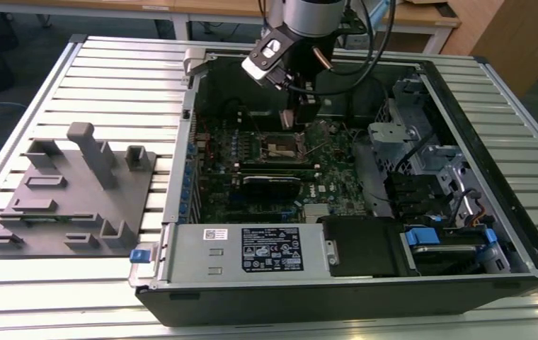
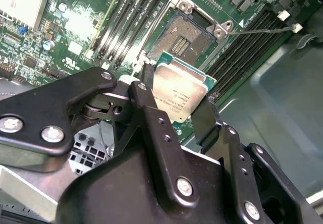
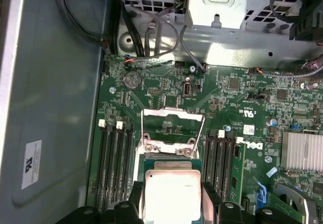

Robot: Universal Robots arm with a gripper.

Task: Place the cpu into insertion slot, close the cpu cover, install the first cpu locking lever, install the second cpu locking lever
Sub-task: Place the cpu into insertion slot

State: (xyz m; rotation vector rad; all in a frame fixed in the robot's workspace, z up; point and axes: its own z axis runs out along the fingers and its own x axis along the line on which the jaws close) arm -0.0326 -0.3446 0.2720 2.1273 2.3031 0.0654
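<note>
- Ribbed metal table (image 1: 108,71) carries an open computer case (image 1: 495,234) lying on its side. A grey plastic fixture (image 1: 71,191) sits at the exterior view's left, apart from the case.
- Inside the case lies the green motherboard (image 1: 335,163). A silver labelled power-supply box (image 1: 250,251) is along the near wall.
- The arm (image 1: 307,18) comes down from above into the far part of the case. Its gripper (image 1: 299,117) hangs over the board, close to the insertion slot (image 1: 283,147).
- In both wrist views the gripper (image 2: 176,95) is closed on the cpu (image 2: 180,90). The two black fingers (image 2: 151,118) press on opposite edges of the chip, and its dull silver top faces the cameras.
- The insertion slot (image 2: 184,35) is uncovered, with its dark centre and the field of contacts visible. The cpu is not seated in it; it is held just at the socket's edge.
- In the first wrist view the cpu cover (image 3: 174,112) is swung open, and the green board shows through its cut-out middle.
- A thin wire lever (image 2: 262,31) sticks out from one corner of the socket, across the long black memory slots (image 3: 113,158).
</note>
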